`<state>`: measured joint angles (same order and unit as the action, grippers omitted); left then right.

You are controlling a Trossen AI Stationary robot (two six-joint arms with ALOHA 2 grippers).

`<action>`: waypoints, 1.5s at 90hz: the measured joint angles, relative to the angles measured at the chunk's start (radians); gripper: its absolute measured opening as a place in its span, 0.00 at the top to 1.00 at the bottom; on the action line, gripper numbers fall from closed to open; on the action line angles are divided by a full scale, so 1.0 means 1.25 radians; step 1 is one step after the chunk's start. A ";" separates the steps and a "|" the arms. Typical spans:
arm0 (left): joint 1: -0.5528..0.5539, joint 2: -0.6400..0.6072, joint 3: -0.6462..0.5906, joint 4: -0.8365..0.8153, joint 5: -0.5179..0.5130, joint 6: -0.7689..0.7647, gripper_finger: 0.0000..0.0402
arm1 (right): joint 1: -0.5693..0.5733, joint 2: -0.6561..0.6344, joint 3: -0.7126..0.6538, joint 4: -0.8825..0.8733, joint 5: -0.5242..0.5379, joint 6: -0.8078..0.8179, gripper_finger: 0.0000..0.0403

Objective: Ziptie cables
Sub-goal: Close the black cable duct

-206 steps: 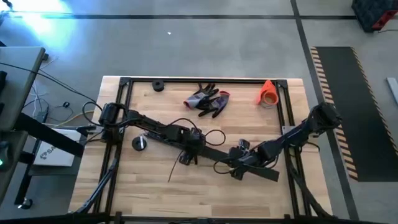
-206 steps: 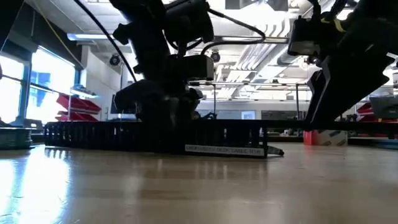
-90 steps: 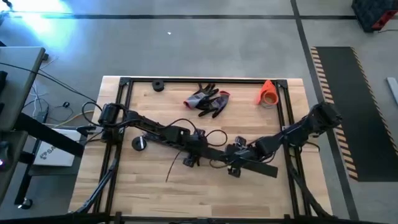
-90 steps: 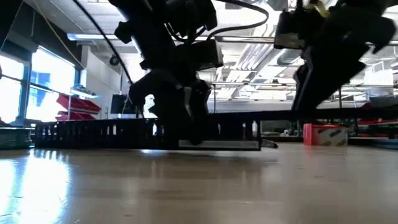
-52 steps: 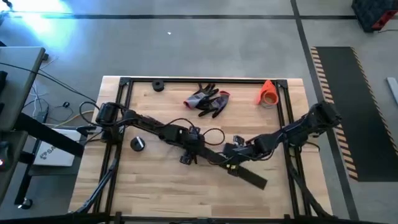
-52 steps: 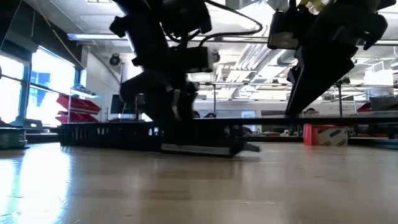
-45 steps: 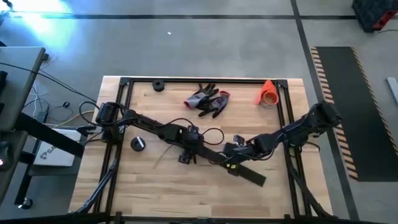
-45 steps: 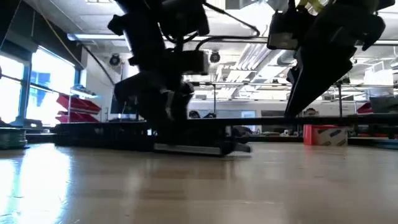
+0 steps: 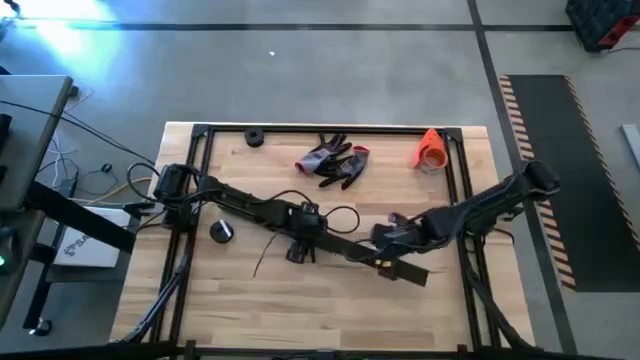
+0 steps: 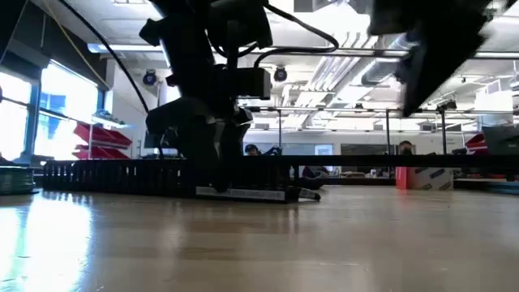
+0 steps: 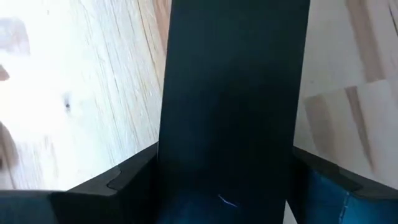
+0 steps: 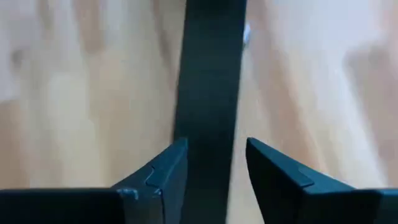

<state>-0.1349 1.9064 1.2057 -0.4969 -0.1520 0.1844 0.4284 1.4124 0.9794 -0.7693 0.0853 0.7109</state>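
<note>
A long flat black slotted strip (image 9: 345, 250) lies slantwise on the wooden table (image 9: 300, 310); the low view shows it flat on the wood (image 10: 243, 193). My left gripper (image 9: 297, 245) stands over its middle, shut on it. My right gripper (image 9: 385, 248) hovers open above the strip's right part (image 12: 208, 93), one finger to each side, apart from it. A thin wire (image 9: 262, 258) of the cables sticks out beside my left gripper toward the near left. The rest of the cables is hidden. My left gripper pinches the black strip across its width, one finger on each long edge (image 11: 163, 155). The fingers point down from above and lie across the strip. The strip fills the whole gap between them and rests flat on the table (image 10: 268, 195).
A pair of grey-and-red gloves (image 9: 335, 162) and an orange cone (image 9: 430, 150) lie at the far side. A small black ring (image 9: 253, 138) sits far left, and a round spool (image 9: 222, 230) stands on the near side of my left arm. A black frame (image 9: 330, 128) edges the table.
My left gripper has gone a little toward the table's left edge. The black strip has slid that way on the wood, and the thin wire has gone with it. My right arm has risen and drawn back toward the right edge.
</note>
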 joint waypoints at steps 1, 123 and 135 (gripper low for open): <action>0.000 0.000 0.000 0.000 0.000 0.000 0.34 | 0.007 -0.005 0.000 -0.014 -0.012 0.016 0.63; -0.034 0.046 0.068 0.004 0.016 0.030 0.34 | 0.199 -0.039 -0.202 0.041 0.067 0.541 1.00; -0.033 0.045 0.126 -0.106 -0.005 0.063 0.34 | 0.199 -0.039 -0.202 0.040 0.064 0.541 1.00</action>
<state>-0.1761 1.9630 1.3626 -0.6289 -0.1579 0.2635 0.6769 1.3640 0.7269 -0.7193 0.1650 1.3869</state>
